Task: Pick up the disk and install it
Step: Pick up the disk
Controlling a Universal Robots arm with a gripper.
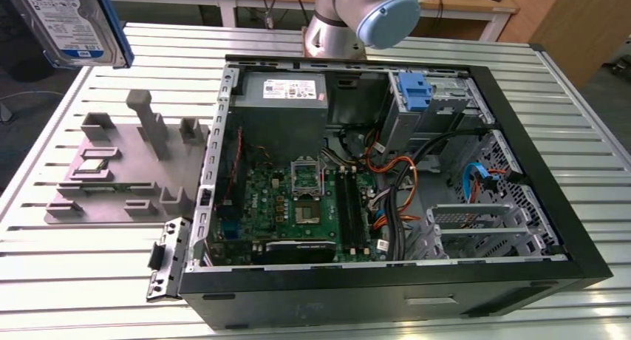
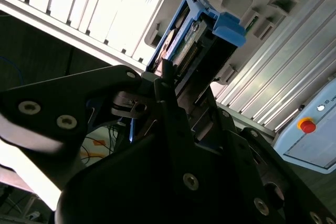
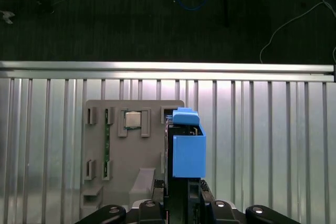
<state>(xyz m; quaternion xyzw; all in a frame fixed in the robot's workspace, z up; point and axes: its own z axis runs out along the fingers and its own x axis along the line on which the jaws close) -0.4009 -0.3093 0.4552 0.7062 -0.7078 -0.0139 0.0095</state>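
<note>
Exterior view: logged the disk raised in the air at the exterior view's far left, label toward the camera, well apart from the open computer case and clear of the slatted table. Noted the grey fixture block just beside the case on the exterior view's left, the arm's base behind the case, and a blue bracket seated upright in the drive bay at the far corner. Second wrist view: found the gripper pinching the disk by one end, black fingers pressed to its sides, free end jutting out over the slats; marked a red button on a pale box nearby. First wrist view: sighted along the disk edge-on, blue rail outermost, clamped in the gripper, hanging over the fixture block and apart from it. Judged the hazards thus: slipping or twisting in a grip taken near one end only; snagging on the cables beside the bay; jamming against the bay's metal edge through a tilted approach; fouling on the bracket already seated there.
</note>
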